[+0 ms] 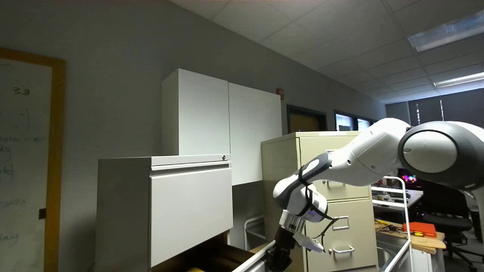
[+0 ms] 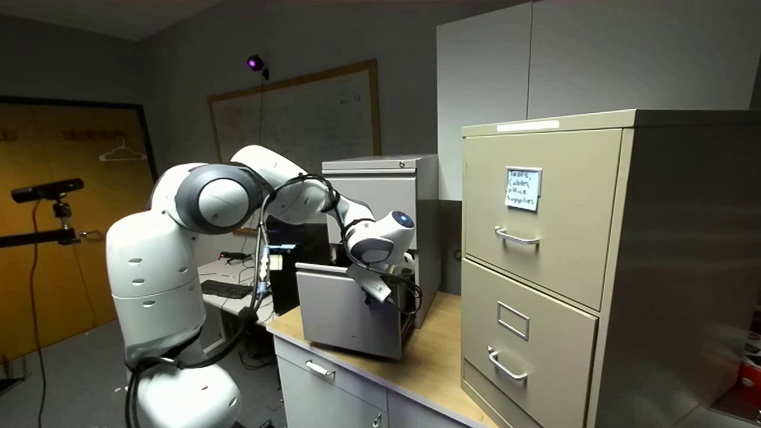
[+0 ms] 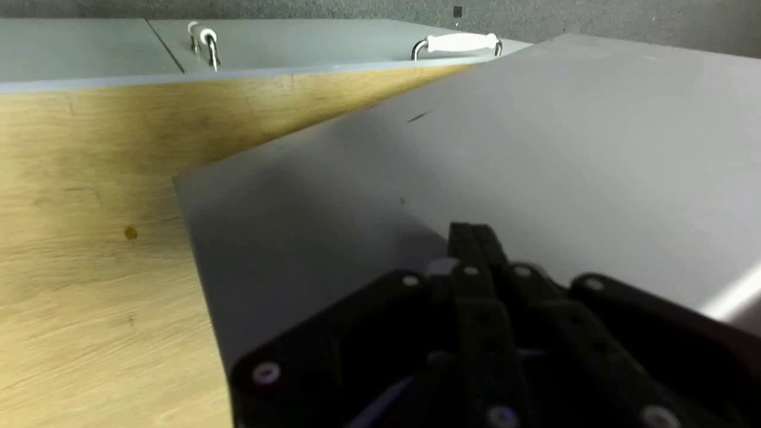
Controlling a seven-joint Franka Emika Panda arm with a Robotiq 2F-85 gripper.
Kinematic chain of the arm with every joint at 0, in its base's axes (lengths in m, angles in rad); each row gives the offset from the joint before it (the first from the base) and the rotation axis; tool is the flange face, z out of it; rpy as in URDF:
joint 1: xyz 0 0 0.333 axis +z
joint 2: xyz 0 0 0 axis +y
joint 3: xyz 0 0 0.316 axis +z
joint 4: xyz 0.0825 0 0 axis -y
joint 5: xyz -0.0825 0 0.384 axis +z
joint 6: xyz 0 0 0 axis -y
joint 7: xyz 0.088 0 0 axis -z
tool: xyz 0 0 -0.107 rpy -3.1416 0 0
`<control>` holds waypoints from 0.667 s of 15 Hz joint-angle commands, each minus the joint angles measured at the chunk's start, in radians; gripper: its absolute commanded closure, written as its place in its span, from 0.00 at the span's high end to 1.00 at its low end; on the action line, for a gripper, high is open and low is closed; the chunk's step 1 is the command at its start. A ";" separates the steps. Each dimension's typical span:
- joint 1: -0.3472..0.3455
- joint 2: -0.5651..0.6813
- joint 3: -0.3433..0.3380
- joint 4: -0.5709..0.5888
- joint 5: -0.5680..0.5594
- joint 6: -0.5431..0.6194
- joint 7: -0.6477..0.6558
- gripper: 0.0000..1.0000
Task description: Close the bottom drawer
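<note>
The bottom drawer of the pale grey-white cabinet stands pulled out in both exterior views; its top rim [image 1: 254, 262] and its flat front [image 2: 339, 306] show. Its dark inside shows in an exterior view, with something yellow in it. In the wrist view the drawer front [image 3: 535, 131] fills the right half. My gripper [image 1: 275, 262] is at the outer side of the drawer front. In the wrist view the gripper [image 3: 472, 227] has its fingertips together with nothing between them, over the drawer front. I cannot tell whether they touch it. The arm mostly hides the gripper in an exterior view.
The upper drawer [image 1: 191, 211] is shut above it. A beige filing cabinet [image 2: 535, 238] stands beside the cabinet. The drawer sits just above a wooden countertop [image 2: 443, 351]; base cabinets with white handles [image 3: 461, 43] are below its edge. A cable hangs from the wrist.
</note>
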 commanded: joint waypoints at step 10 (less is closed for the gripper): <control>-0.075 0.313 0.084 0.471 0.161 -0.124 -0.069 0.00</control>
